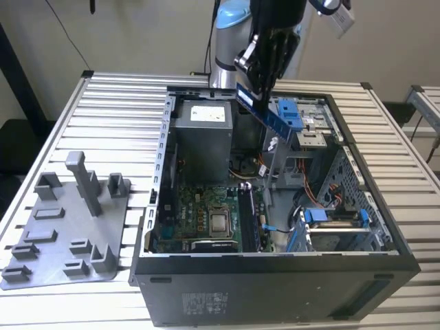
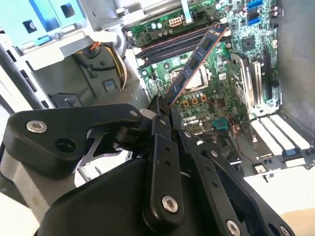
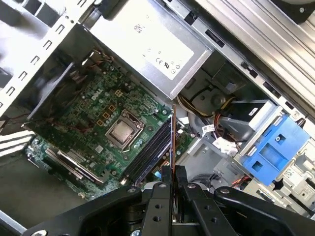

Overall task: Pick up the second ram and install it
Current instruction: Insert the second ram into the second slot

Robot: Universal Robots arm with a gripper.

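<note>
- On the exterior view's left, a grey fixture plate [image 1: 69,227] lies on the slatted metal desk [image 1: 117,96].
- Centre: your end effector [image 1: 261,82] is clenched on the second ram [image 1: 269,115], held tilted above the open computer case [image 1: 275,289].
- Best judged: level the strip and line it up with the memory slots [image 3: 147,156] before pressing.
- A pale wall [image 1: 137,34] stands behind.

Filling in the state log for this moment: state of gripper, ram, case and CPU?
gripper: shut on the second ram.
second ram: held tilted over the case, not seated in a slot.
computer case: lying on its side, side panel off, inside exposed.
CPU: uncovered, no cooler on it.
</note>
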